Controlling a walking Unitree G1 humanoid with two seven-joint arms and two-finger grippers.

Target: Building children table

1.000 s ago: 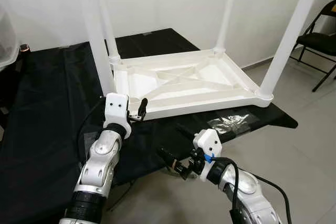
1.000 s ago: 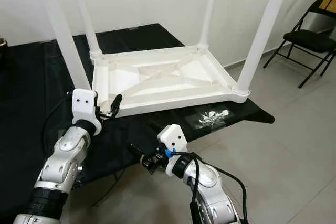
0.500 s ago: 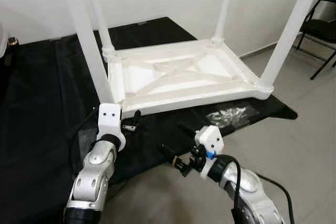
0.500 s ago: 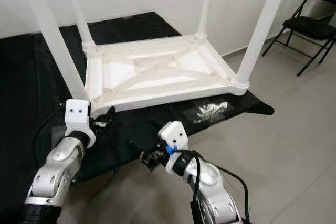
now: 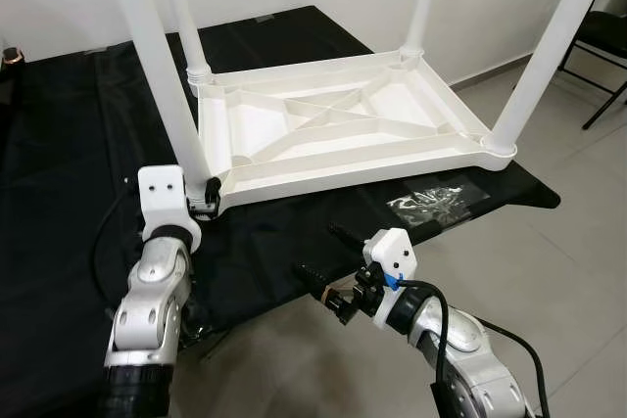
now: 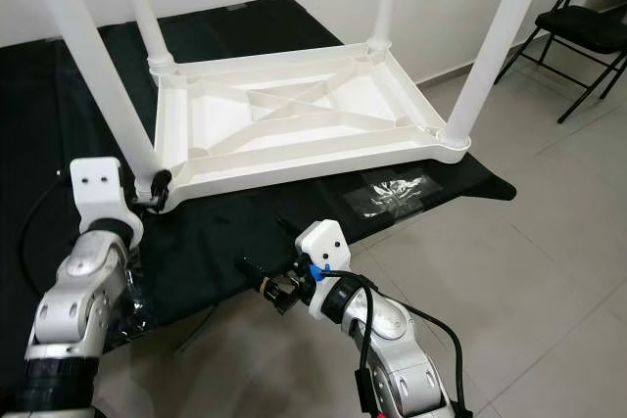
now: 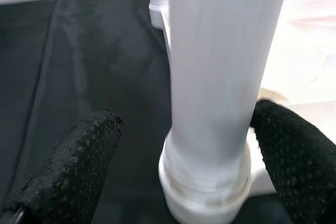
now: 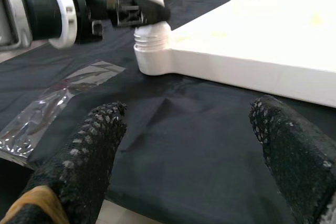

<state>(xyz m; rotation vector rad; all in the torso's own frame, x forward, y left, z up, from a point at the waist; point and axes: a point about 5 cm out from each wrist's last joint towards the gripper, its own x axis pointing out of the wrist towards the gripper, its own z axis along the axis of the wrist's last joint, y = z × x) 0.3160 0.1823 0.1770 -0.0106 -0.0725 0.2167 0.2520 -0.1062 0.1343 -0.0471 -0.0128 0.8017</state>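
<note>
- Down at the near-left corner of the upturned children's table point(image 5: 333, 134), the left hand point(image 5: 209, 195) has its two black fingers point(image 7: 73, 169) spread on either side of the near-left table leg point(image 5: 157, 66), close to the threaded base where the leg meets the corner socket; whether the pads touch the leg cannot be told.
- Lower and nearer, the right hand point(image 5: 328, 271) hovers past the front edge of the surface, above the floor, fingers point(image 8: 89, 156) spread wide and holding nothing, pointing toward the table's near-left corner.
- White and plastic, the table lies top-down on the black cloth point(image 5: 78, 144) covering the surface, its ribbed underside facing up and four round legs standing upright from the corners.
- Just beside the table's near edge, toward the right, a clear plastic bag point(image 5: 436, 200) lies flat on the cloth.
- Off to the far right, a black folding chair point(image 6: 588, 31) stands on the tiled floor.
</note>
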